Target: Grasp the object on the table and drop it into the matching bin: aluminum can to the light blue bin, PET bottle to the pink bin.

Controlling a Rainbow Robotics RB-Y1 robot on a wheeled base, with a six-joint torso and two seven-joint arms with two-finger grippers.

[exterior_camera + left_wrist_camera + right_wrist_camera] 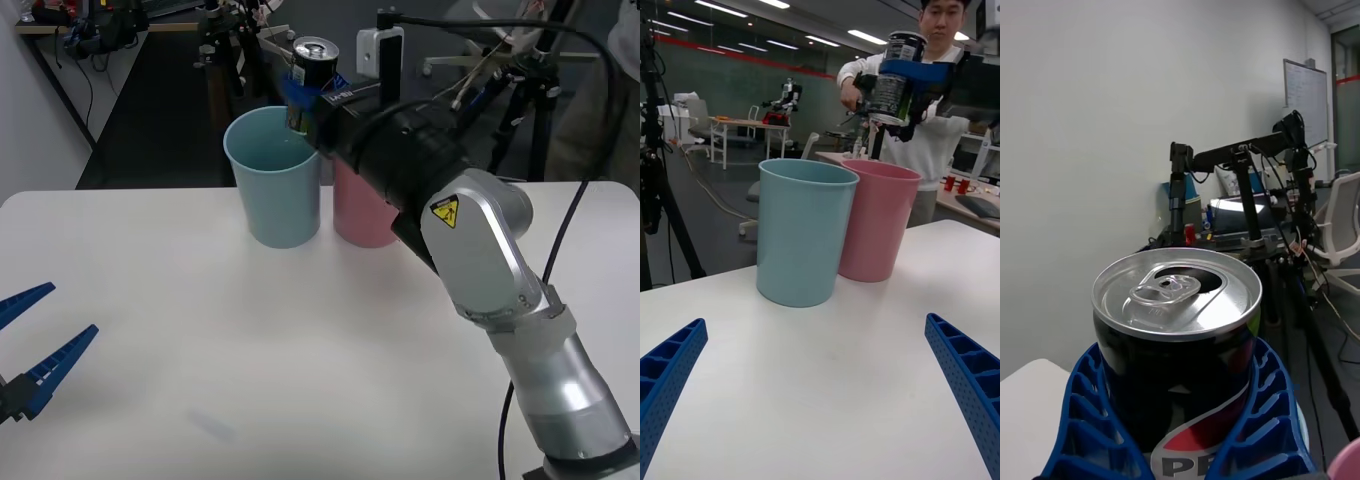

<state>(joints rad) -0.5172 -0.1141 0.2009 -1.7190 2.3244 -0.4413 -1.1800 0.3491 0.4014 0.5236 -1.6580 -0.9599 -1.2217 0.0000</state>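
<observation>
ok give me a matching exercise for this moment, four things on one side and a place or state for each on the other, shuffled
Things:
1. aluminum can
2. light blue bin
3. pink bin
4. left gripper

Places or states:
A. open, well above the table's near left edge
B. standing on the table on the robot's left of its twin
C. clamped upright in the right gripper, above the bins
D. partly hidden behind the right arm

Pairs: 1-C, 2-B, 3-D, 4-A

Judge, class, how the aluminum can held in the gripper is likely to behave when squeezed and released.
Aluminum can looks already opened, so probably light and easily dented. Its smooth wall may slip between the right gripper fingers. Held upright, it would likely drop straight.
</observation>
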